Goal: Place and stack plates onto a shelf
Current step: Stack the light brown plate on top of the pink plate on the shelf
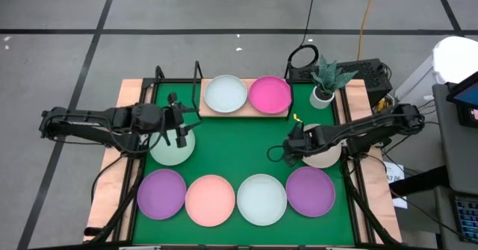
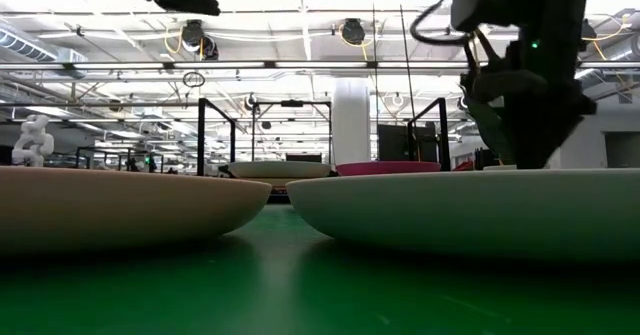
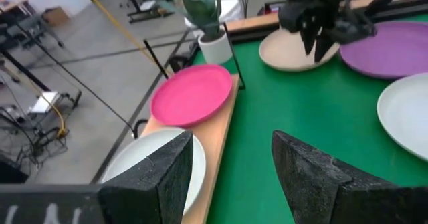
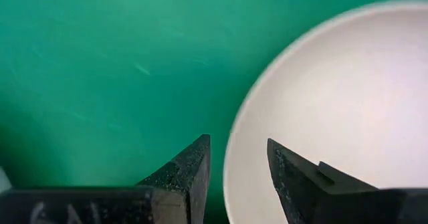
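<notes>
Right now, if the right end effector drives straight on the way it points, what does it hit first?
Most likely the rim of the beige plate: the right end effector points down with its open fingers straddling that edge, green mat just beyond. How much gap remains above the rim is unclear.

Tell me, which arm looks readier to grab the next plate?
Probably the right. Its gripper is open, with the fingers either side of the beige plate's rim. The left gripper, also open, hovers over the pale mint plate but looks toward the shelf.
</notes>
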Robot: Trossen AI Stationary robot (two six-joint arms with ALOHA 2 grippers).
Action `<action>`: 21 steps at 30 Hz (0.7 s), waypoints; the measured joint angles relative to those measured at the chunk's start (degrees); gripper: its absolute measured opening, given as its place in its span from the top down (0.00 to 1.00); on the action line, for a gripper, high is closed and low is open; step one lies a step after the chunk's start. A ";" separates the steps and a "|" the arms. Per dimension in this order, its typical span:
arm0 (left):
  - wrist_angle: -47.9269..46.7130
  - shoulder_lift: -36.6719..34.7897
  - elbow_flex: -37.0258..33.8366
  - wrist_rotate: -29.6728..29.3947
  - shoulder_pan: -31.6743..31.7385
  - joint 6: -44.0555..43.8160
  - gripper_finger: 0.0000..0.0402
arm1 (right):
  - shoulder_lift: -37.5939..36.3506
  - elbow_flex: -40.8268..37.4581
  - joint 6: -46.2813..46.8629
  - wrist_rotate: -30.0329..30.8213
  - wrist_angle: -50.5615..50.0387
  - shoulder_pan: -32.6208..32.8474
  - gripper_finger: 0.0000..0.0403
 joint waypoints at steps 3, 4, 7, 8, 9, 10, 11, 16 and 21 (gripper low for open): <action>1.19 0.00 0.00 0.00 0.00 1.15 0.48 | -0.03 -1.97 0.01 -1.52 2.16 -0.26 0.68; 1.60 0.00 0.00 0.00 0.00 1.55 0.48 | -0.03 -2.90 -0.90 -1.89 3.45 -0.37 0.68; 2.63 0.00 0.00 -0.01 0.00 1.78 0.48 | -0.03 -5.59 -3.61 -2.44 6.44 -0.84 0.68; 2.83 0.00 0.00 -0.01 0.00 1.86 0.48 | -0.03 -6.36 -4.23 -2.99 7.02 -1.25 0.68; 2.92 0.00 0.00 -0.01 0.00 1.87 0.48 | -0.03 -7.04 -4.70 -3.53 7.00 -1.70 0.68; 2.92 0.00 0.00 -0.01 0.00 1.88 0.48 | -0.03 -7.55 -4.80 -3.75 6.79 -2.08 0.68; 2.92 0.00 0.00 -0.01 0.00 1.95 0.48 | -0.03 -7.81 -4.81 -3.89 6.38 -2.47 0.68; 2.92 0.00 0.00 -0.01 0.00 2.97 0.48 | -0.03 -7.94 -5.55 -8.04 5.57 -3.32 0.77; 2.92 0.00 0.00 -0.01 0.00 3.00 0.48 | -0.25 -7.65 -7.02 -11.16 5.58 -3.32 0.96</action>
